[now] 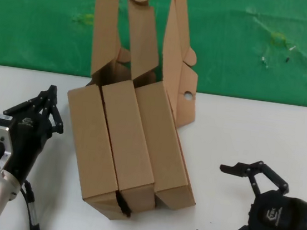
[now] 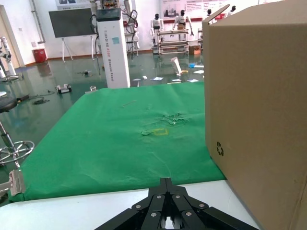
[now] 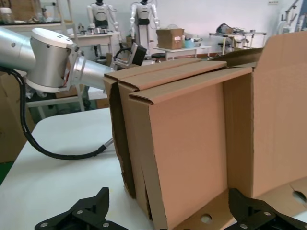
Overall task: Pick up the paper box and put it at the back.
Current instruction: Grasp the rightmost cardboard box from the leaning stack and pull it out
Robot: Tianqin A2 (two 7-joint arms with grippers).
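Three brown cardboard boxes lie side by side on the white table with their lids open and raised toward the green cloth (image 1: 42, 17). The rightmost is the paper box (image 1: 164, 144), with a round hole in its flap; it fills the right wrist view (image 3: 187, 153). My right gripper (image 1: 218, 202) is open on the table to the right of it, apart from it, with its jaws facing the box side (image 3: 168, 218). My left gripper (image 1: 49, 95) is shut and empty, just left of the leftmost box (image 2: 166, 182).
The two paired boxes (image 1: 108, 143) lie pressed against the paper box's left side; the leftmost one looms in the left wrist view (image 2: 259, 110). The stained green cloth (image 2: 120, 143) lies beyond the white table (image 1: 252, 133). The raised lids (image 1: 135, 34) lean over the cloth.
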